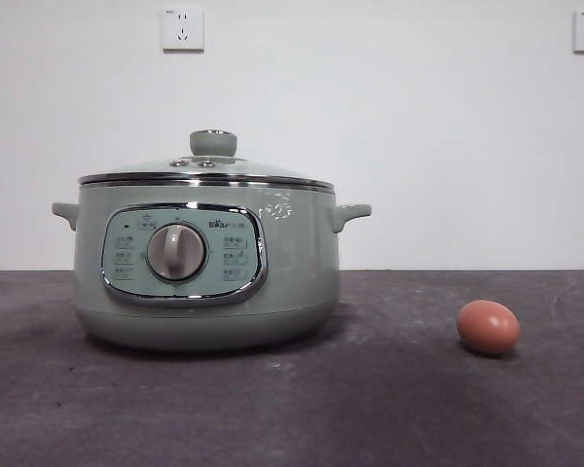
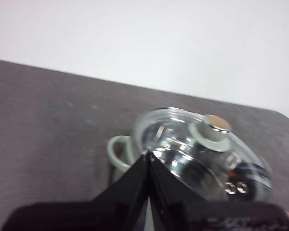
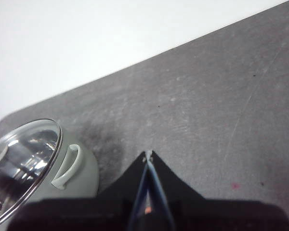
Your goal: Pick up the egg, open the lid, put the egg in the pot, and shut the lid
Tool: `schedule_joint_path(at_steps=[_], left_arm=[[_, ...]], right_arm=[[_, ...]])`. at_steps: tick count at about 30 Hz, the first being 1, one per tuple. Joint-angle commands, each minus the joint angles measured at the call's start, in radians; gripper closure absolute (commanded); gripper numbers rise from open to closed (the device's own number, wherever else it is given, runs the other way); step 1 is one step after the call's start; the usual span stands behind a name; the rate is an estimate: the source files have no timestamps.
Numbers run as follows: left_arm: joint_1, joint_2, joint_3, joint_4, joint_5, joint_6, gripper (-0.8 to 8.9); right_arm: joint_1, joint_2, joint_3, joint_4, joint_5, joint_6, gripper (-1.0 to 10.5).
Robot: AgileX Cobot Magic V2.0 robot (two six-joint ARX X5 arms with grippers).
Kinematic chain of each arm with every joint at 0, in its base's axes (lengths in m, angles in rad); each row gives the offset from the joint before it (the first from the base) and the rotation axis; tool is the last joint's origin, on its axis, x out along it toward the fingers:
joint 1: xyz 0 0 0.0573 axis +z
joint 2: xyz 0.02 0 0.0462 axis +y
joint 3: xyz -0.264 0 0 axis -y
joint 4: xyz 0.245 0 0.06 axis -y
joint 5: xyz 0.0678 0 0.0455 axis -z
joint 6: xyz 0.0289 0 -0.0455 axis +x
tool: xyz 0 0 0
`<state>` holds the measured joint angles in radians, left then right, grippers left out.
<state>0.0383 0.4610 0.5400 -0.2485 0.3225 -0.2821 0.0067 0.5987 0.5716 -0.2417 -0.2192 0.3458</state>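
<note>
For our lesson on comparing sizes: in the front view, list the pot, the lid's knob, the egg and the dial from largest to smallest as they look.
1. The pot, by far the largest.
2. The egg and the dial look about alike; the egg may lie nearer the camera, so no ranking.
3. The lid's knob, slightly smaller.

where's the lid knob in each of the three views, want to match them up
Front view: the knob stands at the top centre of the lid, left of middle in the picture.
Left wrist view: the knob shows right of centre, just beyond the shut left gripper.
Right wrist view: the knob is only partly in it, cut off at the left edge.
Shared landmark: the pot's side handle.
</note>
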Motion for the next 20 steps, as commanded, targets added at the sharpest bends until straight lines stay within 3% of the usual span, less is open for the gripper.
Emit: schedule_joint_path(at_steps=[1, 7, 9, 10, 12, 15, 20], left_arm=[[0.002, 0.1, 0.061, -0.02, 0.072, 0.016, 8.18], [0.0, 0.284, 0.158, -0.037, 0.219, 0.024, 8.0], [-0.002, 0.324, 0.172, -0.037, 0.246, 0.024, 7.0], [-0.005, 0.34, 0.175, -0.037, 0.254, 0.024, 6.29], [-0.015, 0.361, 0.179, -0.038, 0.256, 0.022, 5.34], [-0.026, 0.373, 0.18, -0.037, 0.25, 0.02, 4.9], [-0.042, 0.374, 0.188, -0.007, 0.252, 0.019, 4.9]], right_arm=[[0.002, 0.077, 0.071, -0.032, -0.045, -0.075, 9.5], [0.003, 0.238, 0.191, -0.13, -0.183, -0.143, 9.5], [0.003, 0.275, 0.209, -0.143, -0.231, -0.156, 9.4], [0.003, 0.292, 0.216, -0.149, -0.251, -0.166, 9.1], [0.005, 0.314, 0.219, -0.148, -0.252, -0.171, 7.6], [0.011, 0.333, 0.219, -0.149, -0.244, -0.167, 4.9], [0.055, 0.359, 0.22, -0.15, -0.204, -0.163, 4.7]])
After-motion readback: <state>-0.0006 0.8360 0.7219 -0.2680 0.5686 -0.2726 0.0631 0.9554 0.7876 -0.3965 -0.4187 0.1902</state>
